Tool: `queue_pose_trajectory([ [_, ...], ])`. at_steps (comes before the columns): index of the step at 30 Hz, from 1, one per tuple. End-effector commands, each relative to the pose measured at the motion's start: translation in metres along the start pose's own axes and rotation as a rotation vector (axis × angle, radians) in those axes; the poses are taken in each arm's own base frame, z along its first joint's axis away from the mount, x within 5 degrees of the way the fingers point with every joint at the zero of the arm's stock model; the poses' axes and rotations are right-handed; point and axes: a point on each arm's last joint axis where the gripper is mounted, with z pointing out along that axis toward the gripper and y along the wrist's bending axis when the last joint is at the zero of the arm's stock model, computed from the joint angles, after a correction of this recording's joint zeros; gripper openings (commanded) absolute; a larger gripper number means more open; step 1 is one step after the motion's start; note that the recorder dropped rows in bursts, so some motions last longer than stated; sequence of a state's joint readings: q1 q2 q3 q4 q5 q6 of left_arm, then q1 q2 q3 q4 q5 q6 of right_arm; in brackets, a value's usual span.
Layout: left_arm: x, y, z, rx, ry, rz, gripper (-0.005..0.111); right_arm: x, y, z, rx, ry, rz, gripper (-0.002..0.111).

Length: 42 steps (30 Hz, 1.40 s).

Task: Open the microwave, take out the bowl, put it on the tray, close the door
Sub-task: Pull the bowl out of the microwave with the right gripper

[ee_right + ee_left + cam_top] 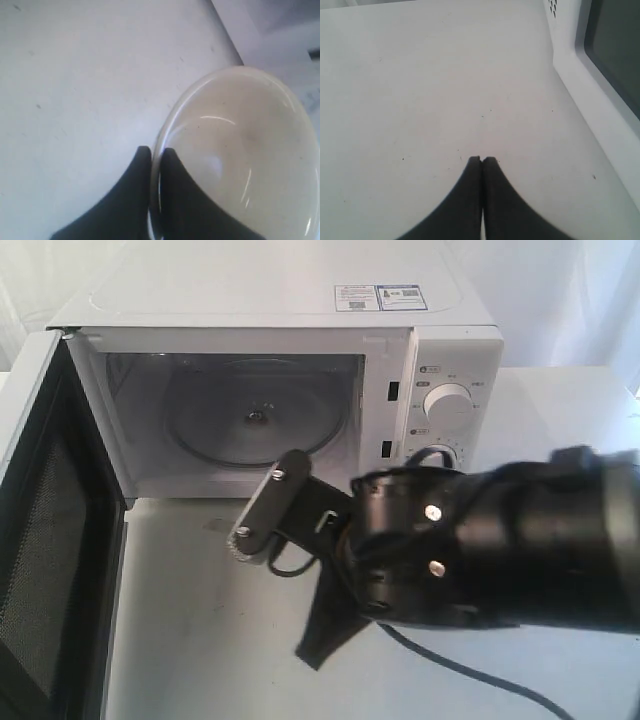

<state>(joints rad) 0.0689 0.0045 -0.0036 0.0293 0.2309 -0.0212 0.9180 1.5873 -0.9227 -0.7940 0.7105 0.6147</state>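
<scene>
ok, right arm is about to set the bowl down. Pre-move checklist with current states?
1. bowl out of the microwave: ok, the cavity shows only the glass turntable.
2. right gripper grip: ok, fingers pinch the bowl's rim, one inside and one outside.
3. Location of the tray: cannot tell, none in any view.
4. left gripper out of the way: ok, shut and empty, over bare table beside the door.
5. Door closed: not ok, it stands wide open.
</scene>
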Motion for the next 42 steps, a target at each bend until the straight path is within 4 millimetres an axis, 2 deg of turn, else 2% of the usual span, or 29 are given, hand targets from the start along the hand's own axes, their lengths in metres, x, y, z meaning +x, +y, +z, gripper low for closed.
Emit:
queue_pose_trajectory([
  [1,0.001,0.0,0.0,0.004,0.001,-0.006,0.0,0.046,-0.026,-0.016,0.229,0.079,0.103,0.0],
  [4,0.001,0.0,0.0,0.004,0.001,-0.006,0.0,0.066,-0.031,-0.027,0.228,0.062,0.153,0.0],
  [8,0.001,0.0,0.0,0.004,0.001,-0.006,0.0,0.088,-0.027,-0.03,0.041,0.003,0.26,0.0],
  [12,0.001,0.0,0.0,0.004,0.001,-0.006,0.0,0.106,-0.04,-0.028,-0.063,0.113,0.289,0.0],
  [14,0.001,0.0,0.0,0.004,0.001,-0.006,0.0,0.106,-0.042,-0.028,-0.129,0.118,0.321,0.0],
  [18,0.001,0.0,0.0,0.004,0.001,-0.006,0.0,0.104,-0.045,-0.027,-0.133,0.091,0.326,0.0],
  [33,0.001,0.0,0.0,0.004,0.001,-0.006,0.0,0.097,-0.053,-0.024,-0.05,-0.012,0.244,0.0],
  [42,0.001,0.0,0.0,0.004,0.001,-0.006,0.0,0.088,-0.047,-0.002,-0.044,-0.036,0.192,0.0],
])
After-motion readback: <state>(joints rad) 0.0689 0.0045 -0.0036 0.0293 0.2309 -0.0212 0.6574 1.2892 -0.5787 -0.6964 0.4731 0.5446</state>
